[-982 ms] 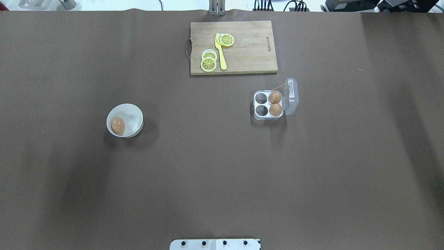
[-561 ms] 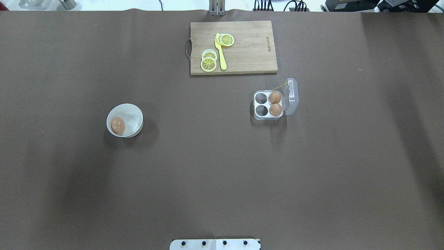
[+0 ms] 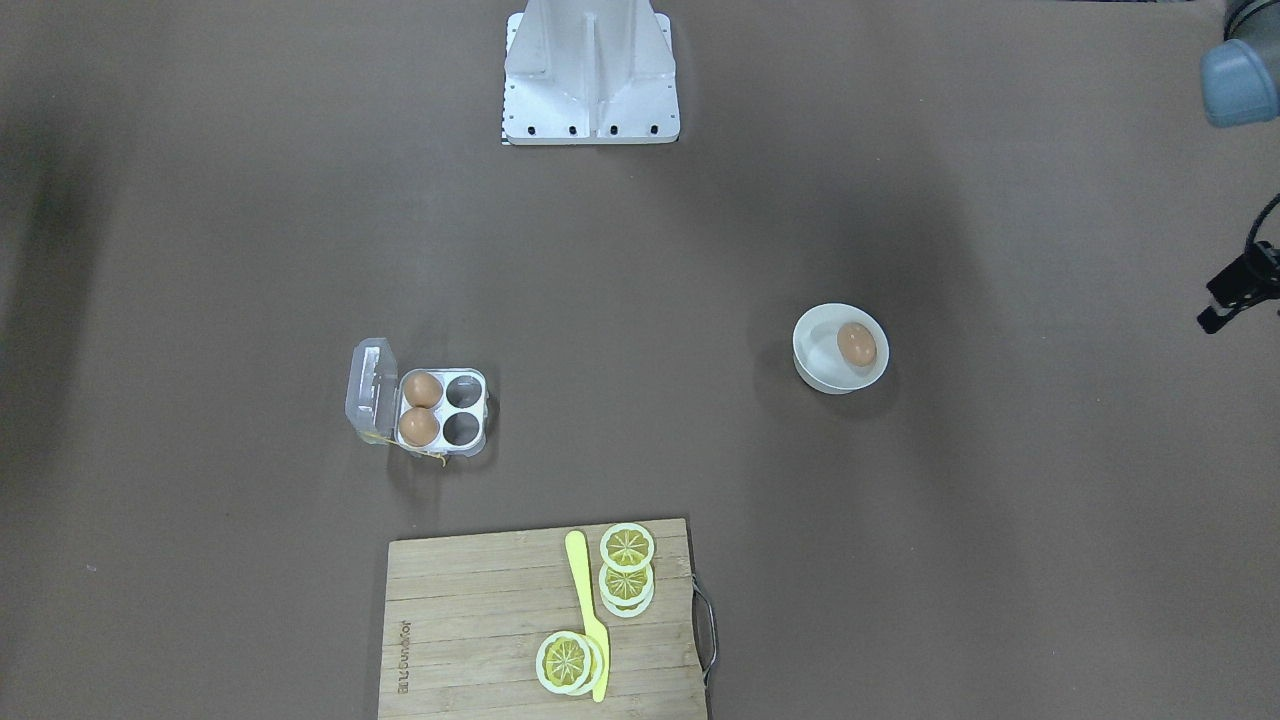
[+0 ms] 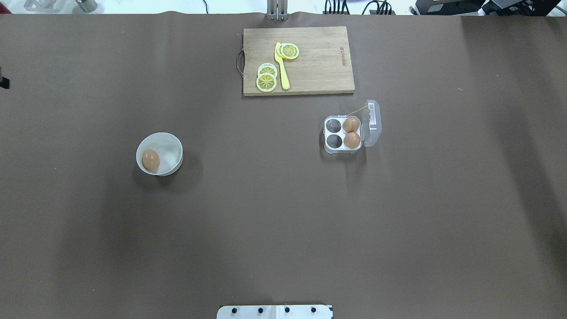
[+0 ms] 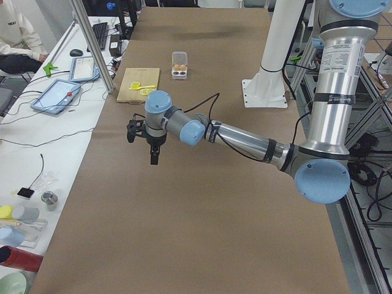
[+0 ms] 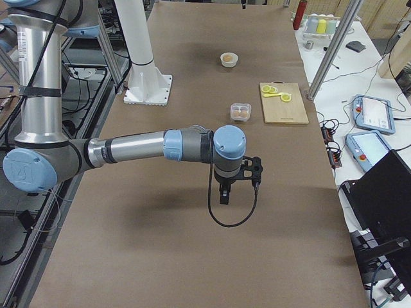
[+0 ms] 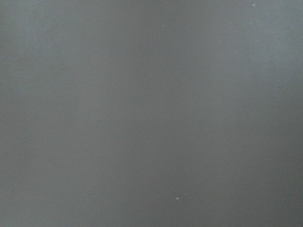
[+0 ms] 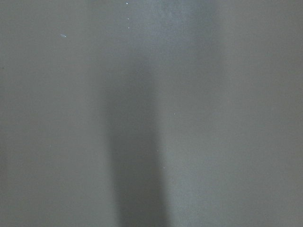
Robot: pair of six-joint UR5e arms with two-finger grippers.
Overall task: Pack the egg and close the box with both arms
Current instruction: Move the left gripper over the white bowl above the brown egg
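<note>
The clear box (image 4: pixel 343 134) stands right of the table's middle with its lid (image 4: pixel 372 122) open to the right. Two eggs (image 4: pixel 351 132) fill its right cells and the two left cells are empty. A third egg (image 4: pixel 150 160) lies in a white bowl (image 4: pixel 170 150) at the left. The box (image 3: pixel 443 410) and bowl egg (image 3: pixel 856 344) also show in the front view. My left gripper (image 5: pixel 154 160) hangs above bare table far left of the bowl. My right gripper (image 6: pixel 223 199) hangs above bare table far right of the box. I cannot tell whether either is open or shut.
A wooden cutting board (image 4: pixel 319 66) with lemon slices (image 4: pixel 266 77) and a yellow knife (image 4: pixel 281 66) lies behind the box. The white stand's base (image 3: pixel 591 75) sits at the robot's edge. Both wrist views show only brown table.
A black tip of the left arm's end has come in at the overhead view's left edge. The eggs, box and bowl have not moved.
</note>
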